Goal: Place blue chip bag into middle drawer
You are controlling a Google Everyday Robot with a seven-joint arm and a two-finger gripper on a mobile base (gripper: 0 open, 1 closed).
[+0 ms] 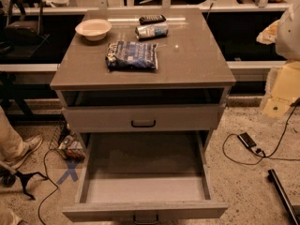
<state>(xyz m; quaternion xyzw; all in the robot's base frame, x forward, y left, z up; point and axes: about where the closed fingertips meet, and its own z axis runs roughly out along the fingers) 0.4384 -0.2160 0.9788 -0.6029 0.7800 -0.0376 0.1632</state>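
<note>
The blue chip bag (131, 55) lies flat on the grey cabinet top (197, 55), left of centre, dark blue with white print. The middle drawer (145, 189) is pulled far out toward me below it. It is a deep grey box with tall side walls, a pale bare floor and a dark handle on its front. Nothing lies in it. My gripper is in view at the right edge.
A white bowl (93, 29), a silver-blue can (152, 30) on its side and a black remote (152, 18) sit behind the bag. A shallower drawer panel (187, 118) with a black handle is above the open drawer. Cables (234, 149) and a person's shoe (26, 146) flank the cabinet.
</note>
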